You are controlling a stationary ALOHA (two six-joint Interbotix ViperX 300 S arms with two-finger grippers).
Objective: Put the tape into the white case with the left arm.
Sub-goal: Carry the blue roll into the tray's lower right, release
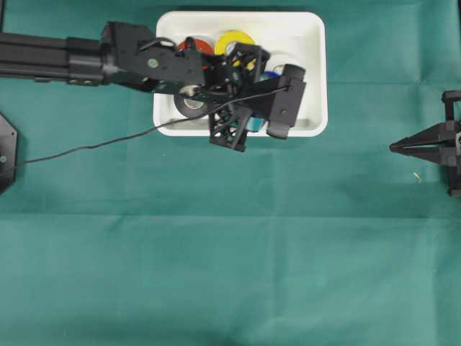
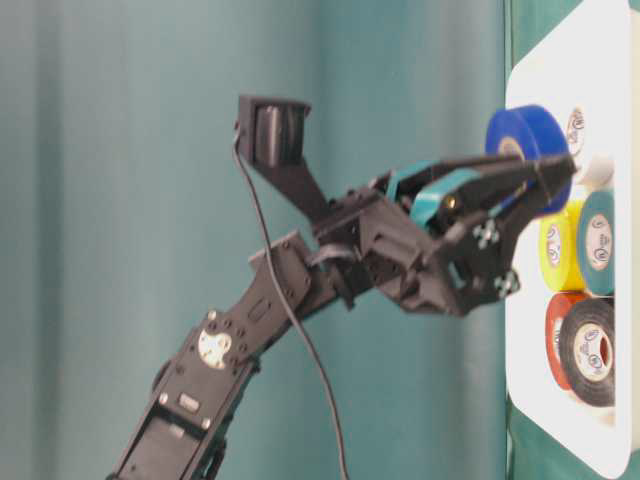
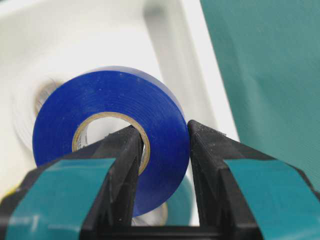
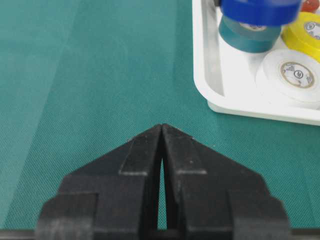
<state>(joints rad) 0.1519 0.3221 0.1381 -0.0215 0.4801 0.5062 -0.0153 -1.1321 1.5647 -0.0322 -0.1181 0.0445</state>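
Note:
My left gripper is shut on a blue tape, one finger through the roll's core and the other on its outer face. The roll stands on edge above the inside of the white case, near its front rim. From table level the teal-banded left gripper holds the blue tape just above the case. My all-black right gripper rests at the table's right edge, shut and holding nothing.
The case also holds a yellow roll, a red roll, a black roll, a teal roll and a white roll. A black cable trails left over the green cloth.

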